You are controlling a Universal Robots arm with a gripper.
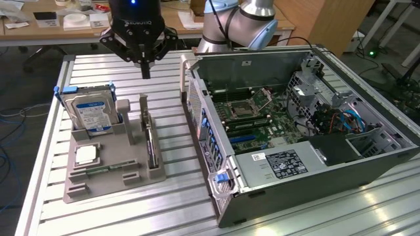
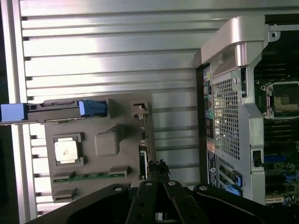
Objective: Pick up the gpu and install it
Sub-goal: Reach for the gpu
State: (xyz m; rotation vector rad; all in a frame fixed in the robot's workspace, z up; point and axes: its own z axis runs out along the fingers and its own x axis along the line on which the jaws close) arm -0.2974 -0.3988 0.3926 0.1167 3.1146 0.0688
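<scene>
At the lower edge of the exterior view a slatted metal counter [image 1: 118, 216] is seen, and at its lower left a grey holder [image 1: 105, 184] is set. A small square chip [image 1: 86, 155] is laid flat in the holder. The gpu [image 1: 151, 145] is stood on edge in a slot along the holder's right side, just beside the open computer case [image 1: 282, 196] that takes up the right half of the frame. Behind the chip a hard drive [image 1: 92, 112] with a blue-white label is stood upright.

At the upper middle-left, the gripper [image 1: 145, 73] is poised above the counter, high over the holder's right side and well apart from the card. Its fingers are pressed together and nothing is held between them. In the wrist view the gpu [image 2: 143, 161] is shown as a thin strip along the holder's side nearest the case, with the gripper [image 2: 159, 168] appearing close beside it; the height between them cannot be told from there.

The step in hand is judged to be the approach for the pick-up: the card is untouched in its slot and nothing is installed. A grasp is judged to call for the fingers to be parted, lined up across the card's thin edge, and lowered without the holder's posts being struck.
</scene>
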